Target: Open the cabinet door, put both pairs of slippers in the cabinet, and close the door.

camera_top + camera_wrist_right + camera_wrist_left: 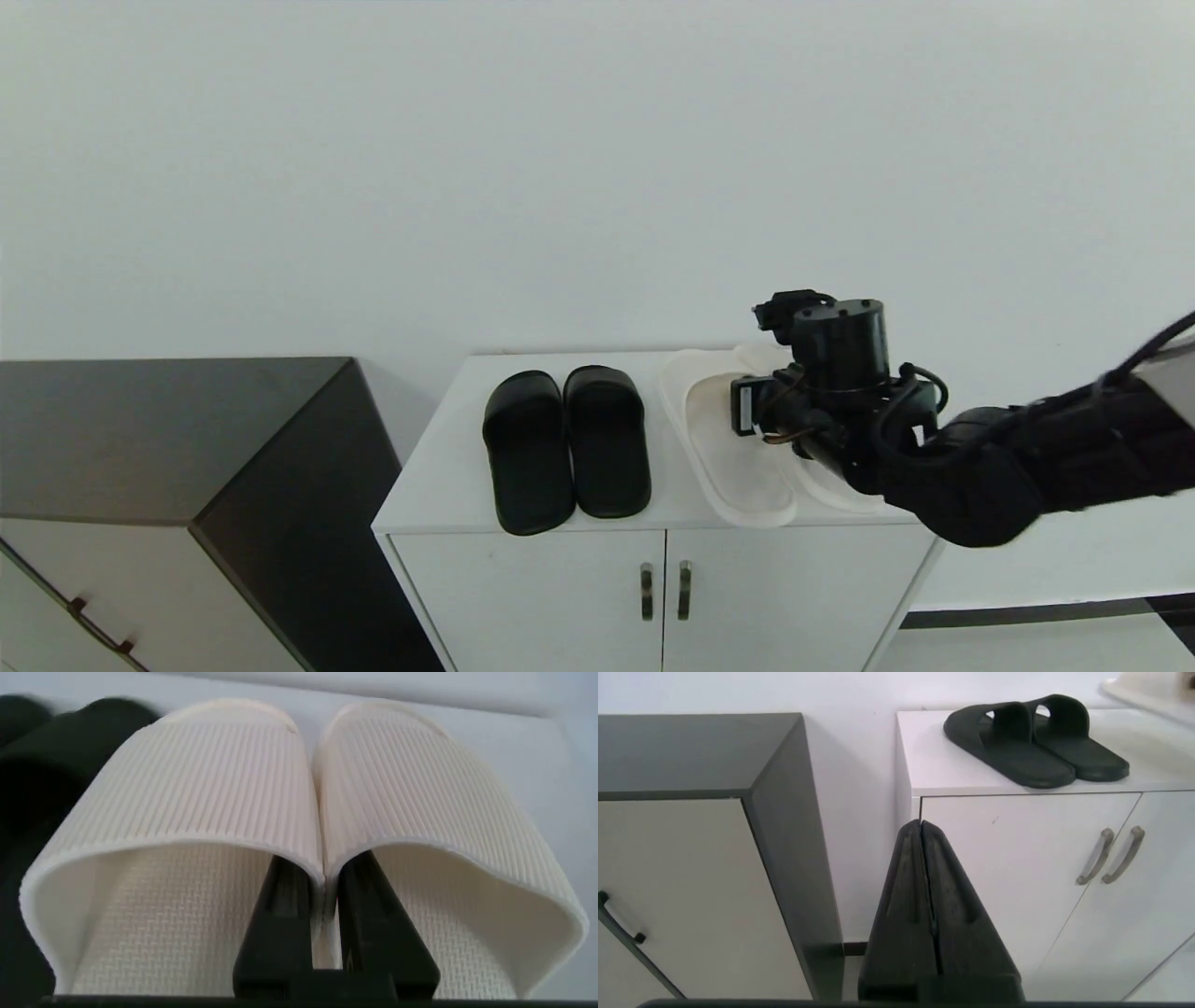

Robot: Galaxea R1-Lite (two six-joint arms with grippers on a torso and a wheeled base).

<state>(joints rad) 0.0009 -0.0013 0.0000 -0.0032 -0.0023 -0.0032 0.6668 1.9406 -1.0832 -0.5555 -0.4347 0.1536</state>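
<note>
A pair of white slippers [738,457] lies side by side on the right half of the white cabinet's top [439,476]; a black pair [565,448] lies beside it on the left half. My right gripper [322,929] has one finger under each white strap [308,803] and is shut on the two inner strap edges. The cabinet doors [523,607] are closed, their two metal handles [665,590] meeting at the centre. My left gripper [924,896] is shut and holds nothing; it sits low in front of the cabinet's left door [1008,877], below the black slippers [1036,737].
A dark cabinet [187,439] with a pale front stands just left of the white one, a narrow gap between them. A plain white wall runs behind both. The right arm [1008,467] comes in over the cabinet's right front corner.
</note>
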